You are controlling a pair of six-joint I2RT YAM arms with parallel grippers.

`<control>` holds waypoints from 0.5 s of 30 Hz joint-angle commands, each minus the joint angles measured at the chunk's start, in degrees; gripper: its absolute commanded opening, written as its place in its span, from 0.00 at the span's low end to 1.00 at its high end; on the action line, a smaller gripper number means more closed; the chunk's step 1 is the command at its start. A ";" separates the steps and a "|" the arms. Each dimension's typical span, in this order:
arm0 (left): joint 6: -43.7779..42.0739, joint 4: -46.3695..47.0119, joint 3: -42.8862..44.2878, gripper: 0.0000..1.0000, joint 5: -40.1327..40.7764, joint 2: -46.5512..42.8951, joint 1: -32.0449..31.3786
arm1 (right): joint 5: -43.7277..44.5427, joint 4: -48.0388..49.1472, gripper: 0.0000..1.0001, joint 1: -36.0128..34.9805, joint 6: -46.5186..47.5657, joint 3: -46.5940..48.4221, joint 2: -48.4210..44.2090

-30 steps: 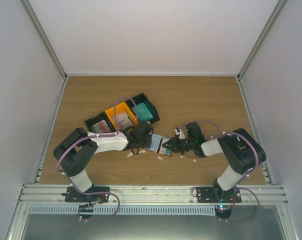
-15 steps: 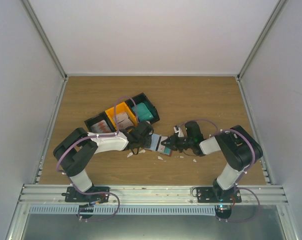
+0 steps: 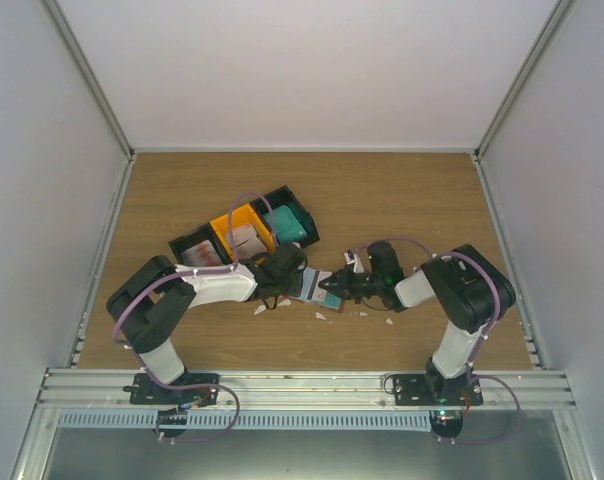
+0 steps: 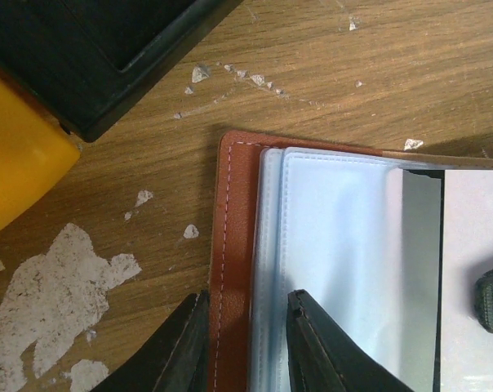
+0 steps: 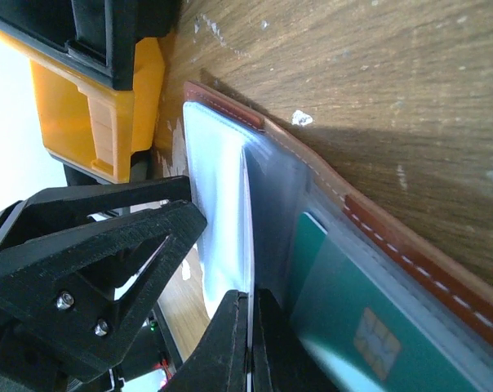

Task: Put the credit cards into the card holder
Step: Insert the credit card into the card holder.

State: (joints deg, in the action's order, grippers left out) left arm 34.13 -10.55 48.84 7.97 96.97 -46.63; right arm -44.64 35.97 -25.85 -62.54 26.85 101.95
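Overall: both arms meet over the card holder [image 4: 230, 245], which lies near the middle of the wooden table [image 4: 353, 73], just in front of a row of bins [image 3: 244, 235]
card holder: lying open, reddish-brown leather with pale stitching, clear plastic sleeves fanned across it
left gripper [image 4: 242, 347]: closed part-way on the card holder, with the stitched leather edge and the outermost sleeves between its two fingers
right gripper [image 5: 248, 343]: jaws pinched all but together on a thin pale sheet [image 5: 248, 245] seen edge-on; whether that sheet is a card or a sleeve cannot be told
teal card [image 5: 344, 318]: has a gold chip and sits inside a sleeve against the leather cover, just beside the right fingers
whitish card [image 4: 475, 245]: has a dark stripe along one side and lies over the sleeves on the side away from the left gripper
bins: three in a row, black, orange, black, near the card holder but apart from it; the orange bin [image 5: 108, 114] stands between the two black ones
binned cards: a teal stack [image 3: 285, 222] in the right-hand black bin, whitish ones in the orange bin
white scraps [image 4: 140, 198]: small flecks scattered on the wood around the card holder
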 commanded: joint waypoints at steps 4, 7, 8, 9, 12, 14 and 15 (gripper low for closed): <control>0.32 -2.99 -1.29 0.26 -1.98 1.60 -1.70 | 1.49 2.43 0.01 -1.57 -1.53 0.40 2.97; 0.29 -2.90 -1.28 0.26 -2.09 1.56 -1.78 | 1.50 1.75 0.02 -2.13 -1.21 1.10 3.63; 0.32 -2.90 -1.18 0.26 -2.19 1.50 -1.79 | 1.51 1.60 0.02 -2.25 -1.12 1.30 3.80; 0.28 -2.90 -1.18 0.26 -2.25 1.50 -1.80 | 1.56 1.49 0.02 -2.42 -1.03 1.42 3.97; 0.15 -2.74 -1.02 0.26 -2.65 1.57 -1.86 | 1.77 1.48 0.02 -2.71 -0.94 1.89 4.37; 0.14 -2.58 -1.11 0.26 -2.88 1.59 -1.88 | 1.75 1.36 0.02 -2.93 -0.85 2.40 4.64; 0.08 -2.47 -1.11 0.26 -3.06 1.56 -1.88 | 1.87 0.94 0.02 -3.16 -0.69 2.73 4.81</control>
State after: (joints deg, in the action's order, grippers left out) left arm 34.15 -10.76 48.84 8.08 96.97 -46.78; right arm -44.66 38.57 -27.09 -63.92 28.05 104.47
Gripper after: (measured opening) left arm 0.259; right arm 0.022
